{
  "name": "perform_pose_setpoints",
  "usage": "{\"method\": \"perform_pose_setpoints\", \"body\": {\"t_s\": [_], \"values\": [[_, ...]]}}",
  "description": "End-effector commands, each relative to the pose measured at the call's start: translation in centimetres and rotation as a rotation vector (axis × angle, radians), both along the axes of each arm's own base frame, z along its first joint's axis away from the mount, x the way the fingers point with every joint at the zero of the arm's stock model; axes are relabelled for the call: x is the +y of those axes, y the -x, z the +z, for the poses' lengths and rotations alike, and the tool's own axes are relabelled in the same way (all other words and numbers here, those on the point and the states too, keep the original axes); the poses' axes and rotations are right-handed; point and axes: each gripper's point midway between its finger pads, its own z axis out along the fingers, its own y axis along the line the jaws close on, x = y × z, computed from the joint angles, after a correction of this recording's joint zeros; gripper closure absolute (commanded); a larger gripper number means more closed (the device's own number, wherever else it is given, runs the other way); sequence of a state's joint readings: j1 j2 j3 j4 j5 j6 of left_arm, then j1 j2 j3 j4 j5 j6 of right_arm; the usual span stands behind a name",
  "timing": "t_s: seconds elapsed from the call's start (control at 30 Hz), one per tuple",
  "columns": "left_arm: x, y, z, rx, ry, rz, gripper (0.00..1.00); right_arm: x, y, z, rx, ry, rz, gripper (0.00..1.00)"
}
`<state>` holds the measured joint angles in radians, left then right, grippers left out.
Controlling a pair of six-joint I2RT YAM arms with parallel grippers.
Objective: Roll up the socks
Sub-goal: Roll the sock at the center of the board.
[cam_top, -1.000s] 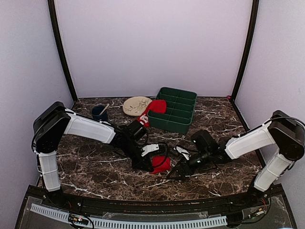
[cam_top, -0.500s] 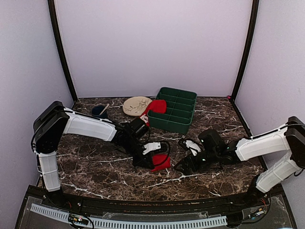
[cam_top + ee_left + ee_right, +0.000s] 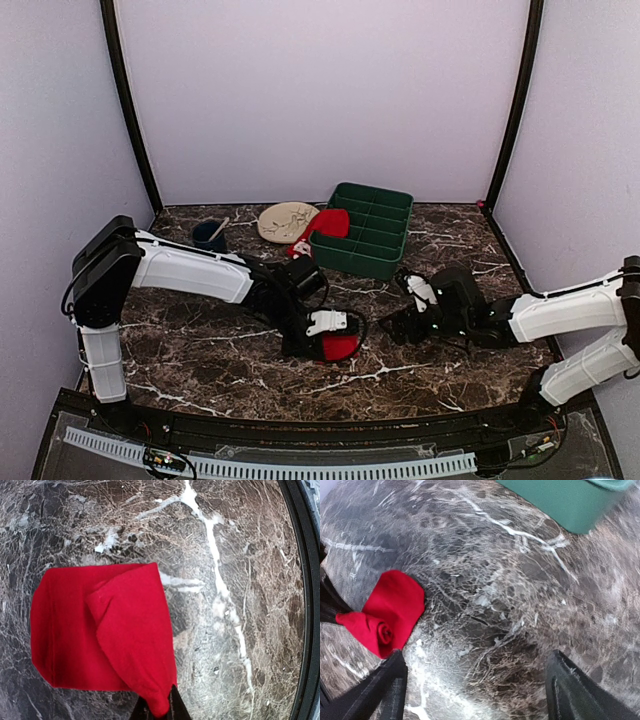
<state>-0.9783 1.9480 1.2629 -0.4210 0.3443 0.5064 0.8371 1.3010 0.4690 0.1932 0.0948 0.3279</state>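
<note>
Left wrist view shows the near sock (image 3: 100, 640) on the marble table (image 3: 240, 555). Its lower layer lies flat and a top flap is drawn toward the left gripper (image 3: 159, 709), whose jaws pinch narrowly on the fabric's tip, likely to stop the turn springing loose. From the right wrist that tip shows a small spiral. The right gripper (image 3: 480, 695) stands wide and empty nearby. A second sock (image 3: 328, 222) drapes the green divided tray's (image 3: 372, 264) left rim.

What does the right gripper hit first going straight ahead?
Probably the bare marble tabletop: the right gripper, jaws open, tilts down toward it. The red sock lies left of that line, the green tray up right. Depth is unclear.
</note>
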Motion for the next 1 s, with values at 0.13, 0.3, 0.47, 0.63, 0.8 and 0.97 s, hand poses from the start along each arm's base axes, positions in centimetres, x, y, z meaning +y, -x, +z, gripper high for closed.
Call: {"method": "perform_pose_setpoints", "body": {"t_s": [0.13, 0.3, 0.47, 0.63, 0.8, 0.97], "values": [[-0.6, 1.0, 0.1, -0.019, -0.069, -0.069, 0.93, -0.3, 0.7, -0.1, -0.019, 0.036, 0.057, 0.46], [-1.1, 1.5, 0.1, 0.011, -0.069, -0.086, 0.91, -0.7, 1.9, 1.1, -0.093, 0.011, 0.08, 0.59], [-1.4, 1.7, -0.1, 0.041, -0.079, -0.094, 0.9, 0.4, 3.8, 2.2, -0.155, 0.013, 0.158, 0.56], [-1.6, 2.2, -0.5, 0.089, -0.097, -0.101, 0.89, 3.0, 6.2, 1.3, -0.157, 0.076, 0.304, 0.48], [-2.0, 3.0, -0.4, 0.165, -0.1, -0.105, 0.89, 4.4, 8.0, 0.9, -0.197, 0.154, 0.383, 0.46], [-2.0, 3.2, -0.6, 0.249, -0.111, -0.089, 0.89, 5.5, 9.5, 0.7, -0.229, 0.222, 0.438, 0.45]]}}
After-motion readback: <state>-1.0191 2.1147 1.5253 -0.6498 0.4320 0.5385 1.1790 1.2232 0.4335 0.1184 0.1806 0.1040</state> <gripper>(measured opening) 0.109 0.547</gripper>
